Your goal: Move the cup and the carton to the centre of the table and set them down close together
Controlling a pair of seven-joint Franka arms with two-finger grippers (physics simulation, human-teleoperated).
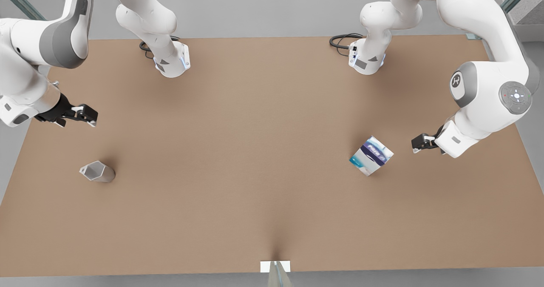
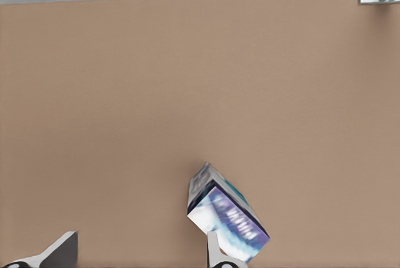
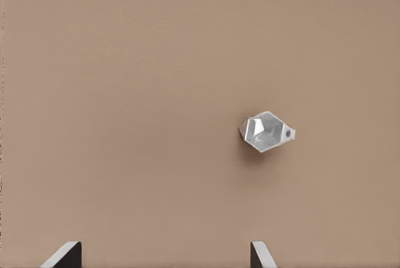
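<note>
The table (image 1: pixel 255 151) had a plain matt brown top, smooth and without grain. The cup (image 1: pixel 97 171) looked like pale grey plastic with a faint sheen. The carton (image 1: pixel 371 155) seemed glossy printed card. The arms' shells (image 1: pixel 488 78) were smooth white plastic.

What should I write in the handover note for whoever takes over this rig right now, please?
Left end effector: open, empty, beside the carton at the front view's right.
Right end effector: open, empty, above and apart from the cup at the front view's left.
Both things stand far apart on the table, neither at its centre.
Done: nothing moved yet.
Left: grasp each, carry both to the centre, set them close together.
</note>
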